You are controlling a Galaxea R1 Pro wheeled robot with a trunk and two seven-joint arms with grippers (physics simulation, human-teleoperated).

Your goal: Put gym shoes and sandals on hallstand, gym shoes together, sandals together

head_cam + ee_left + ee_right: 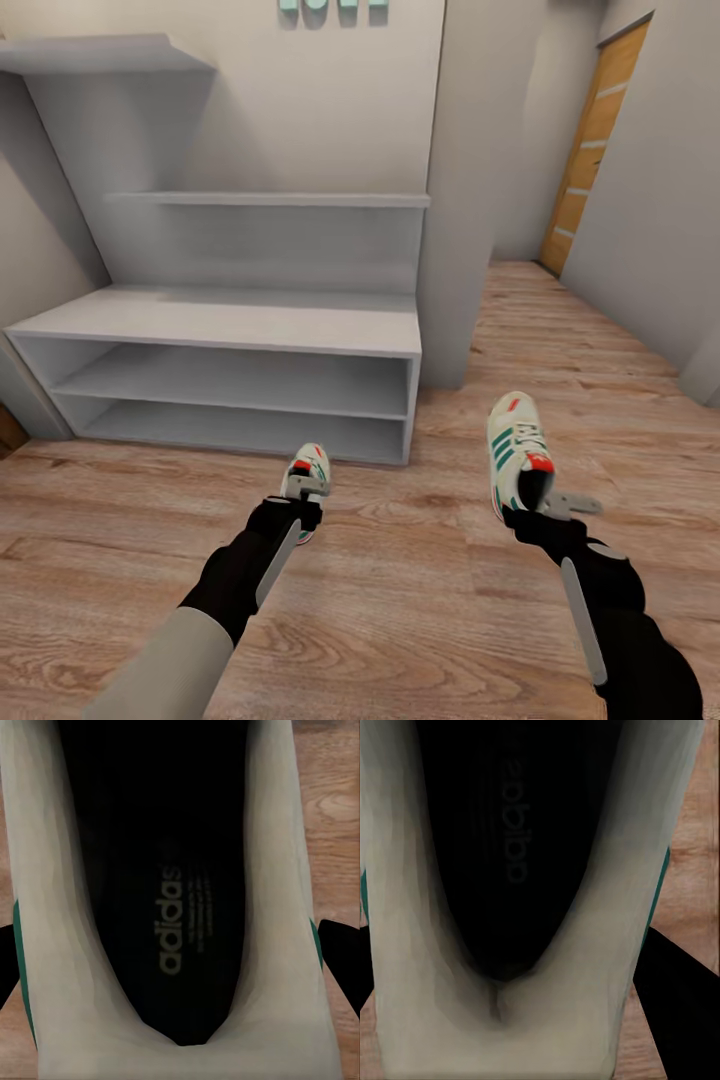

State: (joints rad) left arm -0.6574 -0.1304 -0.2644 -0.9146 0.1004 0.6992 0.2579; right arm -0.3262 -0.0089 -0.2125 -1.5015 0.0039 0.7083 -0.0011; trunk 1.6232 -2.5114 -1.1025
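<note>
The off-white lace-up sneaker with green stripes and a red-orange tongue (307, 474), low centre of the frame, sits in the left claw (305, 490), clamped at its heel. Its twin off-white sneaker (517, 445), lower right, is gripped the same way by the right claw (545, 500). In my judgement, both should be carried level to the pale grey hallstand (230, 325), middle left, and set down side by side, toes inward. Light brown wood-plank floor (400, 600) runs back toward an orange-brown door (590, 150), upper right.
</note>
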